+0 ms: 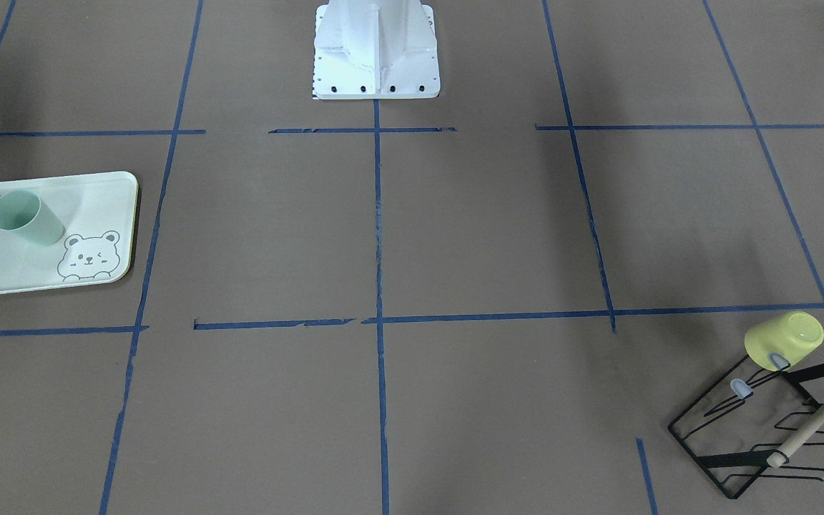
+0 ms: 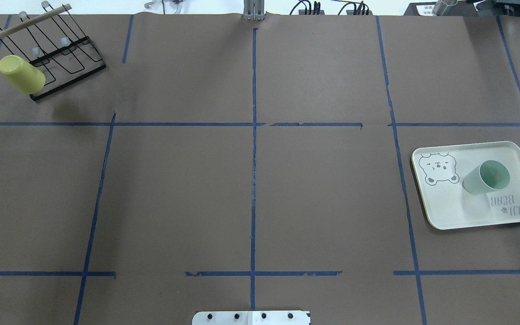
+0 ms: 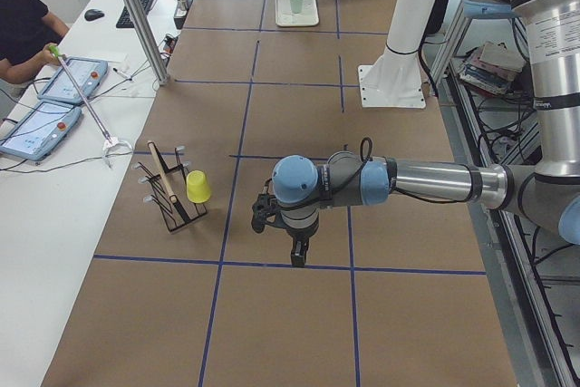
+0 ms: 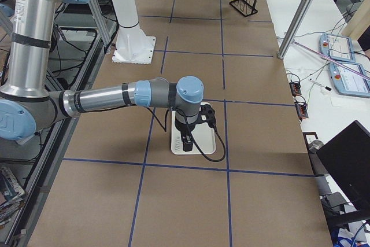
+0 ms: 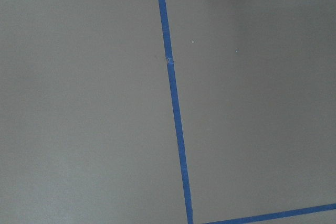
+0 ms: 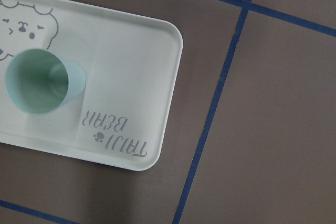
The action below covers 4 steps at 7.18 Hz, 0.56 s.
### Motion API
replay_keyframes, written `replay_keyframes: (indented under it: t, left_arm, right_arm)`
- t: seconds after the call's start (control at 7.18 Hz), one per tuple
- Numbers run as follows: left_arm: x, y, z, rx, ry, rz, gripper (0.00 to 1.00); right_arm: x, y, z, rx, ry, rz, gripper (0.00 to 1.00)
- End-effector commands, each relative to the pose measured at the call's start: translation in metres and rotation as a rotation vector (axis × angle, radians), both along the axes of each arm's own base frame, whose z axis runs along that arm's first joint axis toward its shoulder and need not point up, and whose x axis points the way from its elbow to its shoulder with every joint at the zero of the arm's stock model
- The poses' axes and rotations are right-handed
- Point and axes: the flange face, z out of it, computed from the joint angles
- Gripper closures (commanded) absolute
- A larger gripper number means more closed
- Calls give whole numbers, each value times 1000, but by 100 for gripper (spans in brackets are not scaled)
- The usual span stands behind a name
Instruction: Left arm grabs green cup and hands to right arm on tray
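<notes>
Green cup (image 2: 485,177) upright on tray (image 2: 449,212), untouched, left gripper (image 3: 297,258) and right gripper (image 4: 186,141) aloft — jaw openings cannot be told.

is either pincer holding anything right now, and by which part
Nothing is held. The green cup stands free on the tray, the yellow cup sits on the rack, and the left pincer and right pincer touch neither.

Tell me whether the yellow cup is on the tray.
No, the yellow cup hangs on the black rack; only the green cup stands on the tray.
</notes>
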Motion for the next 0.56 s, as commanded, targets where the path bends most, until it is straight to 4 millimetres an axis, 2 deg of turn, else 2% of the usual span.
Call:
replay_keyframes:
  t: [0.0,0.42]
  left_arm:
    - [0,3,6,-24,0,-3,0]
    - [-7,3,-1,-5,-96,-9,0]
  right_arm:
    - [0,4,2,-8,-6,0,0]
    - [0,14,14,-34,-5,0,0]
